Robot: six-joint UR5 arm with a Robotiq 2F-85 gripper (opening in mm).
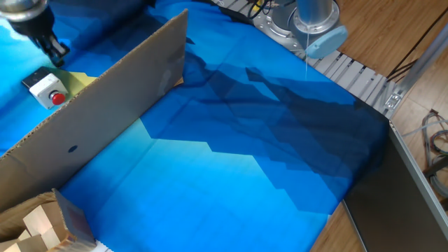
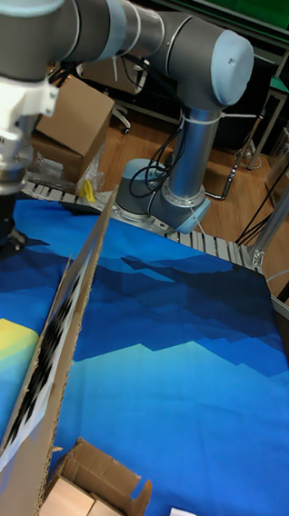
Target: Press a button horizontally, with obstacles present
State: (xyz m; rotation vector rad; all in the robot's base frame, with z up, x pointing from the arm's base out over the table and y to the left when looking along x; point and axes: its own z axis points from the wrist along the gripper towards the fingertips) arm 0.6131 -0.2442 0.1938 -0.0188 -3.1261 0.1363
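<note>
Blue cloth spread wide across the surface, and standing on edge across it is the big one: the cardboard panel, long axis running from the near left corner up toward the far middle, a small dark hole low on its face. In the tall fixed view the same panel shows a black-and-white pattern on its other side. The arm arcs over from its base at the far edge, and the end effector hangs behind the panel at the far left; fingers dark and bunched, closed together. Just below and slightly nearer the camera sits the button, red cap on its white box, by a yellow patch of cloth, between end effector and panel. So the press looks to need a drop, then a sideways push. Near left, an open carton holds pale wooden blocks.
</note>
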